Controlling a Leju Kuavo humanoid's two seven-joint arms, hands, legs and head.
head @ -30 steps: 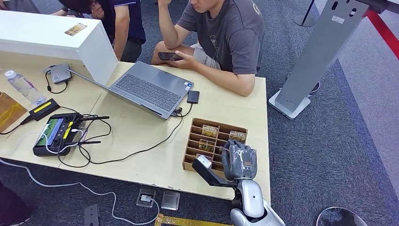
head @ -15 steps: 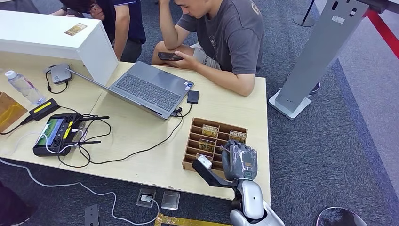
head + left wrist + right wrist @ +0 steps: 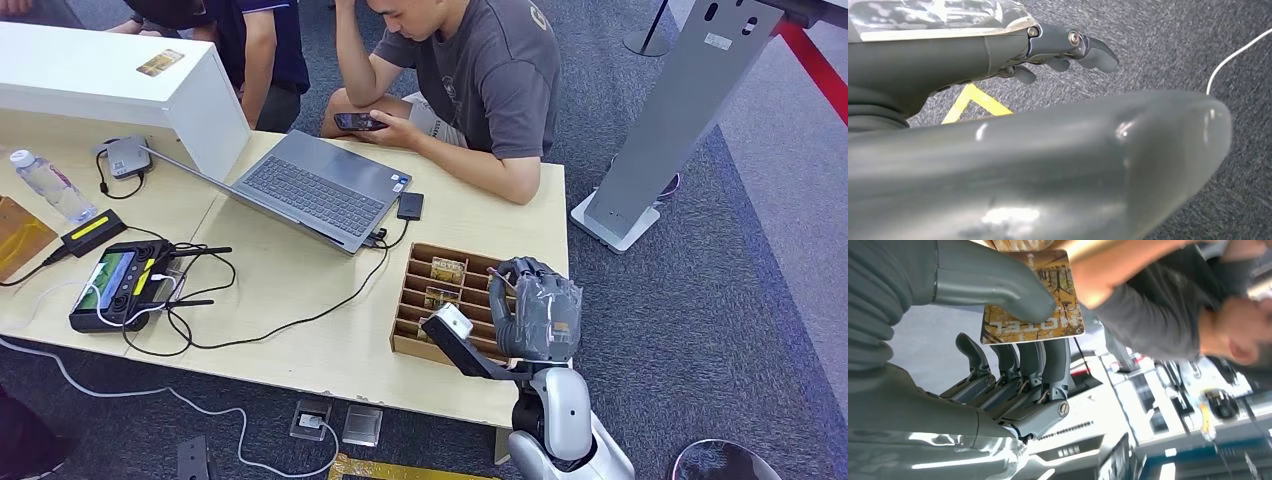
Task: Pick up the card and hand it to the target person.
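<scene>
A long pale wooden table point(image 3: 300, 340) with a smooth matt top carries, at its right end, a brown wooden organiser tray point(image 3: 412, 300) divided into narrow rectangular slots, a few of them holding upright cards. Behind it lies an open grey metal laptop point(image 3: 310, 190), and a person in a dark grey T-shirt point(image 3: 500, 70) sits at the far edge, leaning an arm on the table and looking at a black phone point(image 3: 358, 122). The robot's right hand point(image 3: 535, 315), grey with a ribbed rubbery cover and dark jointed fingers, is raised above the tray's right side; in the right wrist view its thick thumb point(image 3: 998, 287) presses a glossy rectangular card printed with brown trees and the word HOTEL point(image 3: 1058, 315) against the curled fingers, so the card is pinched in that hand, clear of the slots. The left hand point(image 3: 1068, 47) hangs over speckled grey carpet, its fingers loosely bent and holding nothing.
</scene>
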